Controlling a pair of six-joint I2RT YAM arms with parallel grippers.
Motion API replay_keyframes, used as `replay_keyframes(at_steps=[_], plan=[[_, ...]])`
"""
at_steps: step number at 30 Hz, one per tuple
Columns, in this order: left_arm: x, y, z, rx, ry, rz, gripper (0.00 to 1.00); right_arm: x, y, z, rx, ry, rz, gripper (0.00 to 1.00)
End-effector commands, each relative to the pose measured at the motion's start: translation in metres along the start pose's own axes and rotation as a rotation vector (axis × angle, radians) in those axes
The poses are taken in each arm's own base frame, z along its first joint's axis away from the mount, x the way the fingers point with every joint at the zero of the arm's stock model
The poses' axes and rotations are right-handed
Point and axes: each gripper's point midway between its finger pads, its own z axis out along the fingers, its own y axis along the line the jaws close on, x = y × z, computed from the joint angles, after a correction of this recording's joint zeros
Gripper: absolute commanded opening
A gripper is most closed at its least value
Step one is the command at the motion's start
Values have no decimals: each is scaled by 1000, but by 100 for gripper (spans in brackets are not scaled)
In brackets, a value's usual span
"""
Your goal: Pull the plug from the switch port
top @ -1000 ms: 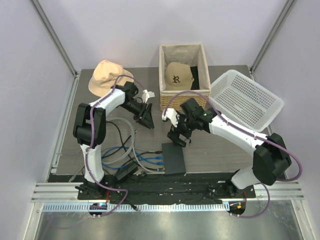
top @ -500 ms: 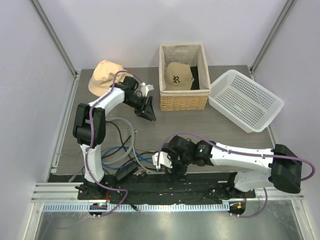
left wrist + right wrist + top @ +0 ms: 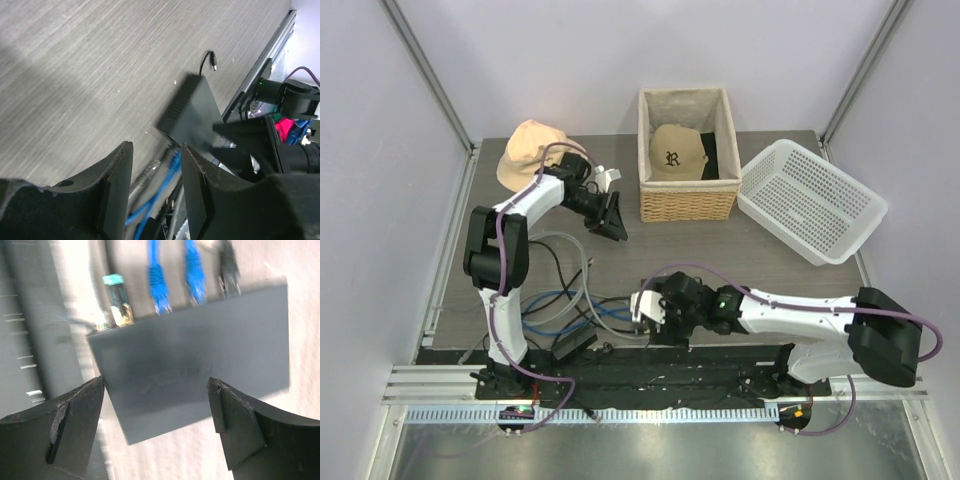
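Hovering your right claw (image 3: 155,407), jaws wide and empty, over the flat dark-grey switch (image 3: 200,340) at the near edge of the worktop (image 3: 770,260); you are risking clamping its body, not a blue plug (image 3: 159,287).

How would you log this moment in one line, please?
right fingers: open over switch | blue plugs: in ports | left fingers: open, empty, away from switch | stage: before grasp
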Motion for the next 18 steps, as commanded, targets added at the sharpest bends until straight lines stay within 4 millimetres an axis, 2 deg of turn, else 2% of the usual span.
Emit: replay_keyframes(at_steps=[1,3,6,7,8,9,10,12,13,14,15,16,18], plan=[[-5,-14,-7,44,0,-39,47,11,-58,4,160,57,89,89],[-7,-17,-7,54,-2,-57,47,22,-68,9,167,105,50,88],[-11,-21,-9,58,-10,-46,47,30,-94,12,206,140,88,87],[-11,-21,-10,52,-8,-47,47,39,-102,15,211,163,117,86],[-10,-20,-11,48,-6,-52,47,33,-111,12,215,154,128,86],[-8,-17,-10,29,2,-62,47,29,-111,12,189,138,137,86],[-5,-15,-9,21,7,-76,47,23,-117,5,175,121,155,87],[3,-14,-7,29,14,-100,47,13,-114,-9,123,84,187,91],[6,-12,-5,31,14,-106,47,5,-122,-19,122,59,206,93],[5,-12,-5,32,-7,-87,47,2,-124,-26,115,48,221,94],[12,-6,-2,20,2,-101,47,2,-117,-32,77,54,241,96],[14,-4,1,17,6,-105,47,-4,-125,-43,93,35,251,99],[15,4,6,8,11,-104,47,-4,-127,-52,96,40,271,100]])
